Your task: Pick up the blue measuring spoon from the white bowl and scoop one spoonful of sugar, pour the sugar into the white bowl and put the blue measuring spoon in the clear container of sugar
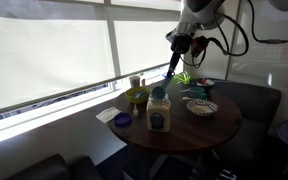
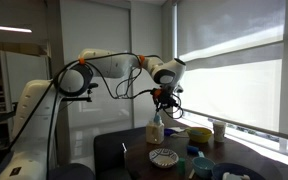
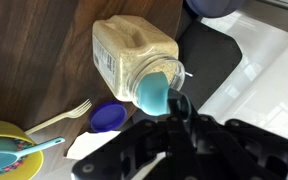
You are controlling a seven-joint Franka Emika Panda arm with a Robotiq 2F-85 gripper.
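Gripper (image 3: 176, 108) closed on the handle of the blue measuring spoon (image 3: 152, 92), whose scoop hangs over the open mouth of the clear container of sugar (image 3: 124, 48). In both exterior views the gripper is well above the container. The container stands upright on the round table (image 1: 189, 130), with the white bowl (image 1: 202, 107) just beside it.

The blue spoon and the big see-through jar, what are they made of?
The small blue-teal spoon looks like smooth, glossy plastic: even colour, soft shine. The clear rounded jar seems clear plastic, perhaps glass: pale grains show through its wall.
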